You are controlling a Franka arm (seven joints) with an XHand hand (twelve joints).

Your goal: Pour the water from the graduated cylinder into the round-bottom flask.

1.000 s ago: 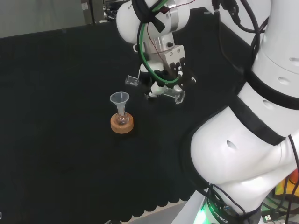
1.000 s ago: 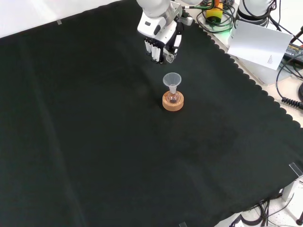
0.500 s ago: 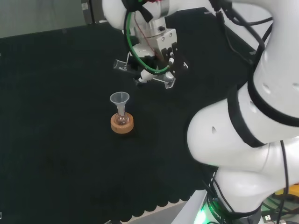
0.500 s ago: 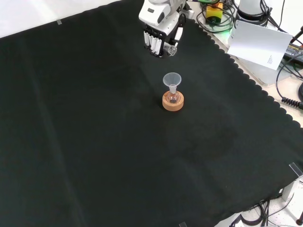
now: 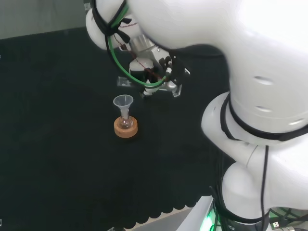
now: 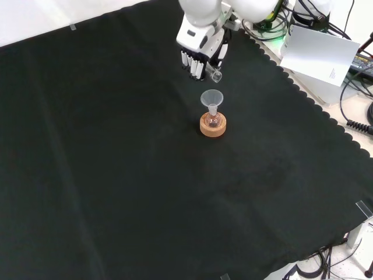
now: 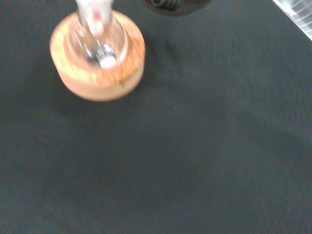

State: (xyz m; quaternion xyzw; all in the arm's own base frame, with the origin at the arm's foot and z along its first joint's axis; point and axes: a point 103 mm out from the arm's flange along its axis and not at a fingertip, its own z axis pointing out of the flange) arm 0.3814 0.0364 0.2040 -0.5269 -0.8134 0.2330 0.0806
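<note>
The cylinder (image 5: 147, 85) hangs above the cloth (image 5: 57, 159), carried almost level in the hand (image 5: 156, 72), whose fingers (image 6: 195, 65) are curled round its middle. In the head view its clear flat foot juts to the right and its open mouth points left, up and to the right of the funnel (image 5: 123, 102). In the front view the mouth (image 6: 217, 76) sits just beyond the funnel's rim (image 6: 212, 97). Held so, I judge the pour is being lined up: the mouth is near the funnel but not plainly over it, and no stream shows.

The flask (image 5: 125, 122) stands upright in a cork ring (image 5: 126, 128) near the middle of the cloth, its round belly seated in the ring so it cannot roll. The funnel sits in its neck to widen the target. In the wrist view the flask (image 7: 97, 39) is clear glass with a bright glint inside, and the ring (image 7: 100, 73) is tan and grainy.

Cylinder and funnel are clear and smooth; the cloth is matte black with a scalloped near edge.
</note>
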